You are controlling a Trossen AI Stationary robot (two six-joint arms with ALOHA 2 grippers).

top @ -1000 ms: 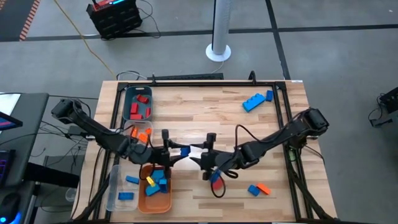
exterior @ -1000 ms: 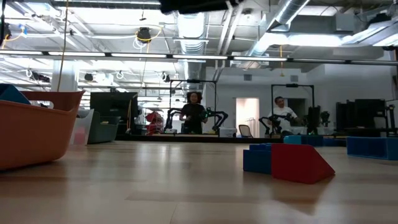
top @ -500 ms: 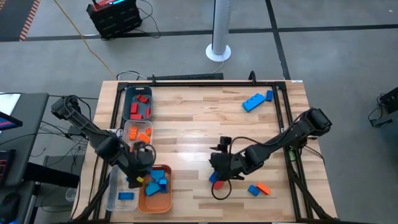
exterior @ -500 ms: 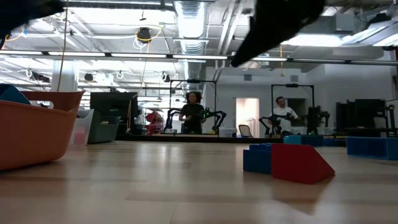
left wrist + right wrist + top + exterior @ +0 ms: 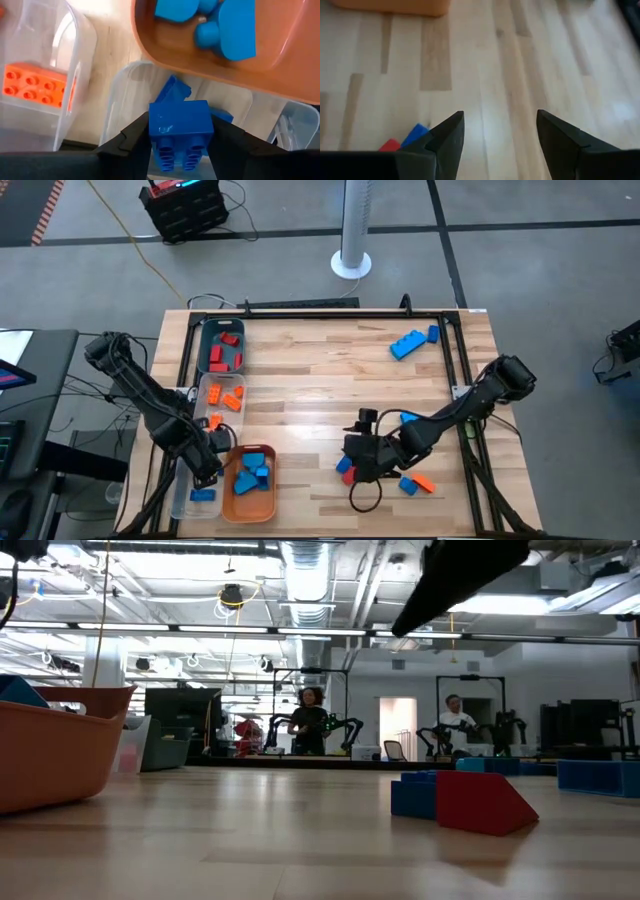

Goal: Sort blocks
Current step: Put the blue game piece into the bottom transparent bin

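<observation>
My left gripper (image 5: 208, 468) points down over the clear bin (image 5: 186, 480) at the near left, shut on a dark blue block (image 5: 180, 125). More dark blue blocks (image 5: 172, 90) lie in that bin. Beside it the orange tray (image 5: 232, 505) holds light blue blocks (image 5: 252, 470). My right gripper (image 5: 347, 463) hangs open above a red block (image 5: 482, 802) and a blue block (image 5: 414, 795) that sit together on the table; nothing is between its fingers (image 5: 445, 137). My left gripper pinches the dark blue block between its two fingers, one on each opposite side face (image 5: 152, 131). The fingers come from above, pointing down. The block hangs clear above the clear bin, touching nothing below it.
A teal bin (image 5: 204, 345) with red blocks and a clear bin (image 5: 205, 402) with orange blocks stand along the left edge. Loose blue blocks (image 5: 410, 343) lie far right; blue (image 5: 407, 484) and orange (image 5: 424, 483) ones lie near right. Black frame rails (image 5: 462, 380) border the table.
My left gripper has carried the dark blue block from the table's middle toward the left and near edges, across the orange tray to above the clear bin, turning to point down. My right gripper has moved toward the near edge and sunk slightly over the red and blue blocks.
</observation>
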